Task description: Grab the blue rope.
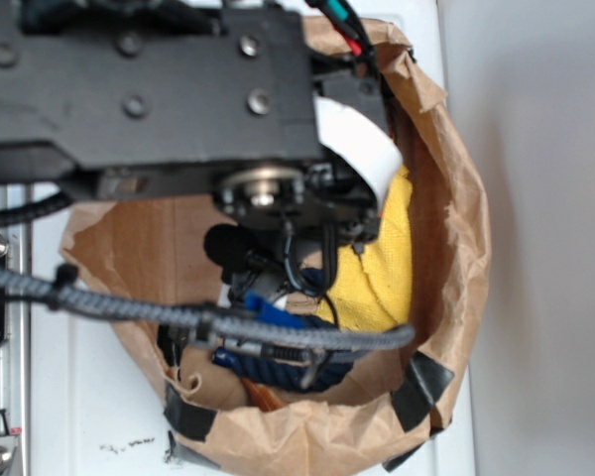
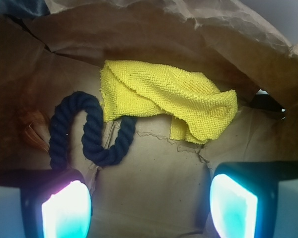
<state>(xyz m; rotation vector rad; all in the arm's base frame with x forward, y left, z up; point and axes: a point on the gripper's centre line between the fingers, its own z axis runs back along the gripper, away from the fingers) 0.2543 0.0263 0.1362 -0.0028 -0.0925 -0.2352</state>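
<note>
Jaws stand spread wide in the wrist view, the gripper (image 2: 149, 203) holding nothing; its two fingers (image 2: 64, 208) show at the lower corners, their inner pads glowing pale cyan, with bare brown paper between them; the left finger sits just below the near end of the blue rope (image 2: 89, 134), close to it, though whether they touch cannot be told; the rope lies on the bag floor in an S-like curve, dark navy and thickly twisted, rising from beside the left finger, arching over, dipping into a loop and climbing again until its far end slips under the edge of the yellow cloth (image 2: 169, 101); the cloth lies crumpled and folded beyond the rope, toward the back wall of the paper bag (image 2: 154, 34), one corner drooping forward; a small rust-brown scrap (image 2: 34, 128) shows at the left of the rope against the bag wall; in the exterior view the black arm (image 1: 149, 89) reaches down into the bag from above, its grey braided cable (image 1: 178, 315) crossing in front and hiding most of the gripper; a brighter blue piece and dark rope strands show beneath the cable; the bag stands on a white bench (image 1: 89, 416), with black tape (image 1: 426, 387) on its rim.
</note>
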